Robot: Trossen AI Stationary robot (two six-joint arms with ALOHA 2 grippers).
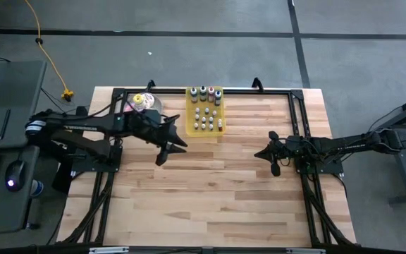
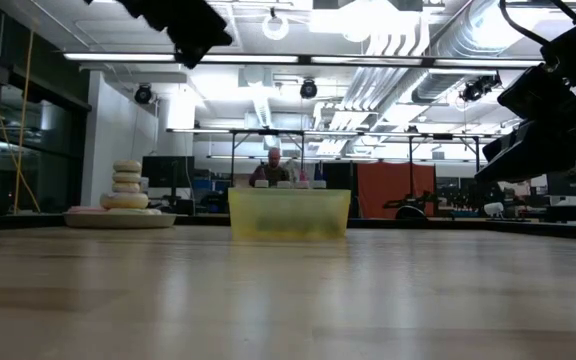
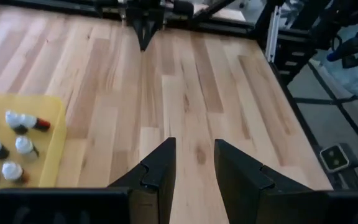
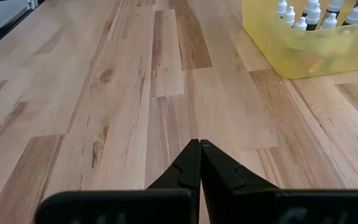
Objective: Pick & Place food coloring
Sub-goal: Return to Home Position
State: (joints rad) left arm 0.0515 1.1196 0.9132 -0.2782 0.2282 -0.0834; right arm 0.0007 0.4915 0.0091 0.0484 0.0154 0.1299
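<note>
The food coloring bottles [image 1: 206, 111] stand upright in a yellow tray [image 1: 191, 121] at the table's far middle. They also show in the left wrist view [image 3: 18, 122] and in the right wrist view [image 4: 309, 14]. My left gripper [image 1: 171, 152] hovers above the table just near and left of the tray. It is open [image 3: 194, 146], and nothing is between its fingers. My right gripper [image 1: 259, 154] waits shut [image 4: 199, 144] over the table's right half, pointing toward the tray.
A plate with stacked pastel donuts [image 1: 143, 102] stands left of the tray at the far edge, also seen in the low view [image 2: 126, 186]. A black frame [image 1: 298, 106] runs along the table's edges. Bare wood [image 1: 217, 190] lies between the arms and the near edge.
</note>
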